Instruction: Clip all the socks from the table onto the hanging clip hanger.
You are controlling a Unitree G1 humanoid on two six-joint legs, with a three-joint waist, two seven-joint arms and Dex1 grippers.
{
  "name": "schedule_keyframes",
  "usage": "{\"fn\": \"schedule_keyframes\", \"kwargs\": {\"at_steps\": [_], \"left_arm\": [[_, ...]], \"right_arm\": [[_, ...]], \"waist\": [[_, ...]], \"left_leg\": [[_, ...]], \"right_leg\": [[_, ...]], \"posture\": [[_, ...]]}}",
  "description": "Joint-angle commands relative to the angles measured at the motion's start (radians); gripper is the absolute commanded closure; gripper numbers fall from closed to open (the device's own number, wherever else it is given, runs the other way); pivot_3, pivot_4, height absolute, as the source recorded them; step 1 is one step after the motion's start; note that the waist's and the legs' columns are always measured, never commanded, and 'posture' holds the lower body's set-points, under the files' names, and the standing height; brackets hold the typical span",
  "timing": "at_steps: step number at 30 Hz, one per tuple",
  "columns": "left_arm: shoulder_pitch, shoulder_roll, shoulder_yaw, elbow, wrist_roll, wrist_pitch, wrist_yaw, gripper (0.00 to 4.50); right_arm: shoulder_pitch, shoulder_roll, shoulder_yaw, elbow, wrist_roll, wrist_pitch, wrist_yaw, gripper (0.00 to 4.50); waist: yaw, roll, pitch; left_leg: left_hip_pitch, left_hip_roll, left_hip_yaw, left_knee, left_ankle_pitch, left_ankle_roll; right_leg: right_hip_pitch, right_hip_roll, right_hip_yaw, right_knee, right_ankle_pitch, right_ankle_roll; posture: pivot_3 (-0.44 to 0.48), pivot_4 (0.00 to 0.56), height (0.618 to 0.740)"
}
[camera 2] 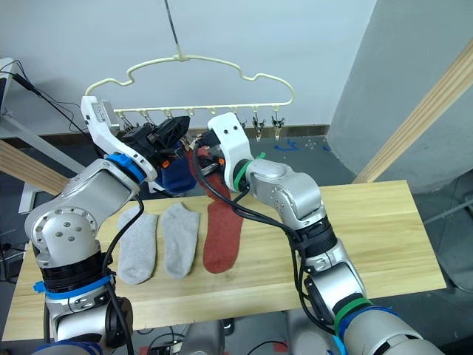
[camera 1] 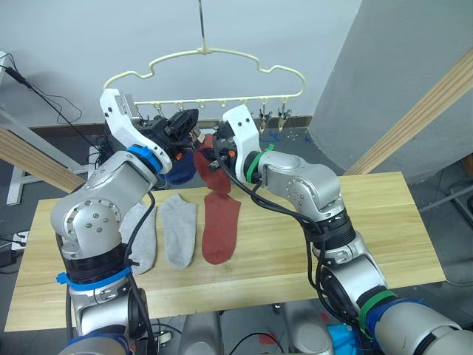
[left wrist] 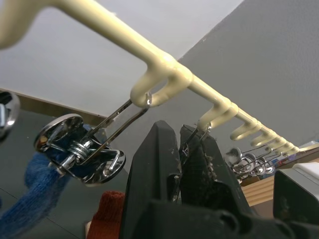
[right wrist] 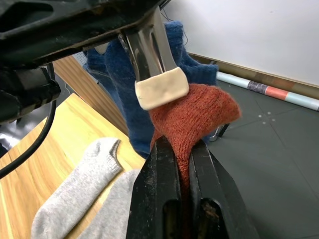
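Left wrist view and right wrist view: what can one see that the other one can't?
The left wrist view adds the clip hanger, with its yellow bar, its loops and a row of spare clips farther along. The right wrist view adds the grey socks lying on the table, and the right gripper, jaws shut on the rust red sock. Both share the rust red sock, the hanging blue sock, and the metal clip pinched in the left gripper.
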Motion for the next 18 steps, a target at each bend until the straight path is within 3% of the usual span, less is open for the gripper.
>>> {"fn": "schedule_keyframes", "kwargs": {"at_steps": [1, 18], "left_arm": [[0.007, 0.007, 0.004, -0.028, 0.005, -0.011, 0.005, 4.38], [0.013, 0.009, -0.005, -0.022, 0.02, -0.025, -0.001, 4.38]], "right_arm": [[-0.033, 0.032, -0.021, -0.042, 0.017, -0.011, 0.004, 4.48], [-0.117, 0.101, -0.092, 0.022, 0.027, -0.044, -0.009, 4.48]], "waist": [[0.0, 0.0, 0.0], [0.001, 0.0, 0.0]], "left_leg": [[0.0, 0.0, 0.0, 0.0, 0.0, 0.0], [0.0, 0.0, 0.0, 0.0, 0.0, 0.0]], "right_leg": [[0.0, 0.0, 0.0, 0.0, 0.0, 0.0], [0.0, 0.0, 0.0, 0.0, 0.0, 0.0]], "posture": [[-0.178, 0.349, 0.74], [-0.177, 0.349, 0.74]]}}
